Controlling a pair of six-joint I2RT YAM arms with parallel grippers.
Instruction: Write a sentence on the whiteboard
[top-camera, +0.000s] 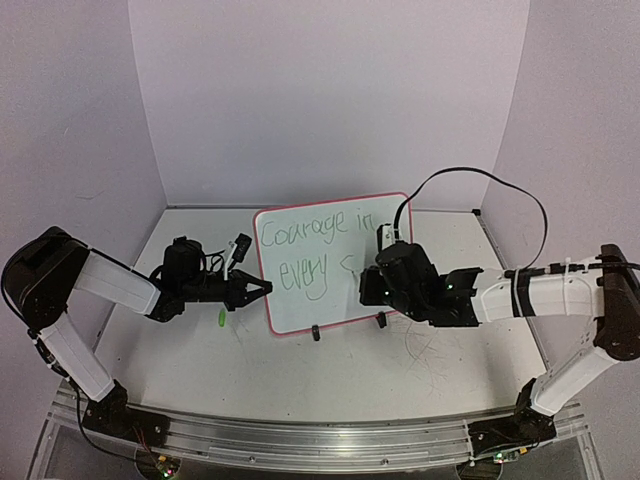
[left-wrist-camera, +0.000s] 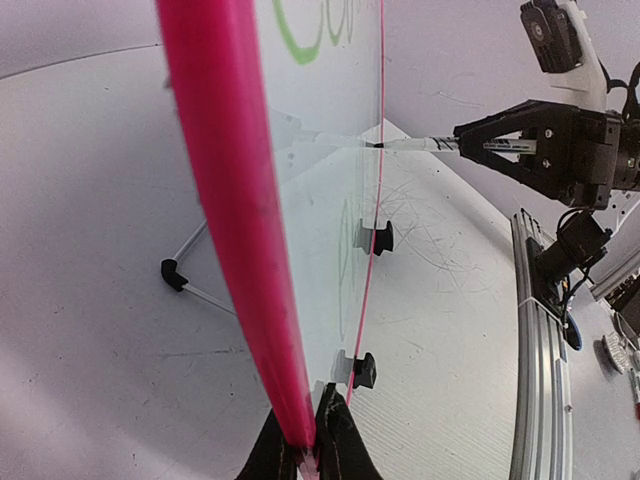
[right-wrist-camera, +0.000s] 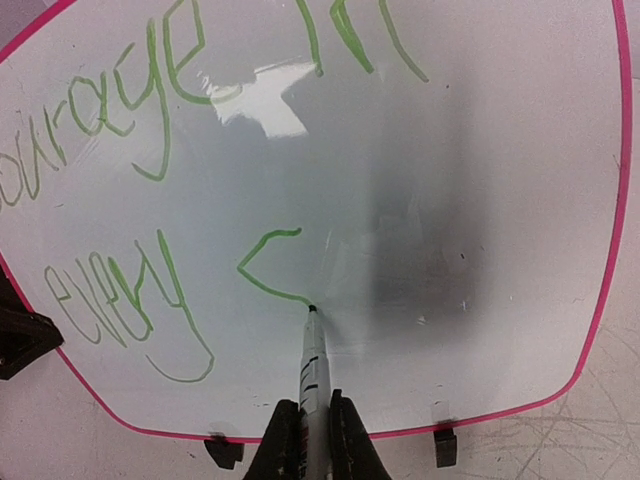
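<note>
The whiteboard (top-camera: 300, 305) stands upright on two black clip feet at mid table, white with a pink-red rim. The sentence (top-camera: 305, 237) in green reads "Courage in" above "every" plus the start of an "s" (right-wrist-camera: 265, 270). My left gripper (top-camera: 262, 289) is shut on the board's left edge; the left wrist view shows the pink rim (left-wrist-camera: 225, 200) between the jaws (left-wrist-camera: 307, 450). My right gripper (top-camera: 368, 282) is shut on a white marker (right-wrist-camera: 313, 375), whose tip touches the board at the end of the "s" stroke. The marker also shows in the left wrist view (left-wrist-camera: 415, 145).
A green marker cap (top-camera: 221, 317) lies on the table under the left gripper. Grey scribble marks (top-camera: 425, 350) cover the tabletop to the right front. A wire stand leg (left-wrist-camera: 185, 280) props the board from behind. A metal rail (top-camera: 300, 440) runs along the near edge.
</note>
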